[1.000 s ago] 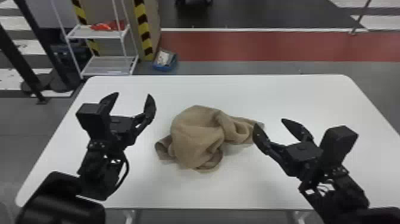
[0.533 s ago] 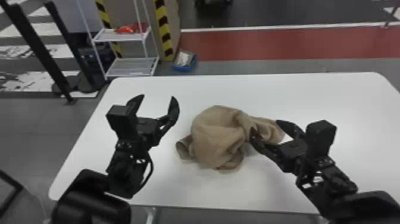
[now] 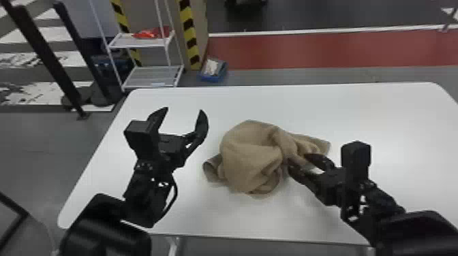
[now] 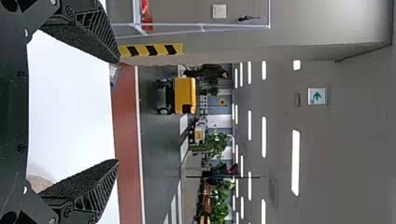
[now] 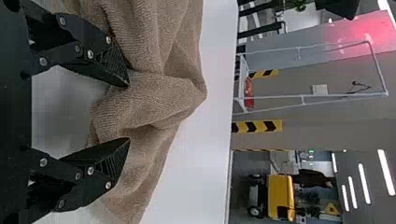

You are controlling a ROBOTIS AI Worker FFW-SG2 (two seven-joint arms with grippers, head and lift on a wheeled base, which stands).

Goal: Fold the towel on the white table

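Note:
A crumpled brown towel (image 3: 252, 156) lies bunched on the white table (image 3: 340, 112), its narrower end pointing right. My left gripper (image 3: 185, 114) is open over the table, left of the towel and apart from it. In the left wrist view, the left gripper (image 4: 116, 112) has bare table behind its spread fingers. My right gripper (image 3: 300, 161) is at the towel's right part, fingers parted. The right wrist view has the right gripper (image 5: 128, 112) with a raised fold of the towel (image 5: 154, 98) between and beyond its two fingertips.
Behind the table's far left corner stands a white wire shelf (image 3: 146, 76) with a red item on it. A blue bin (image 3: 213, 69) sits on the floor past the far edge. Table surface extends behind and right of the towel (image 3: 245, 136).
My right gripper has moved left to the towel's right part, its fingers closer together than before. The head view has shifted, so table and towel appear farther right. The left gripper remains open.

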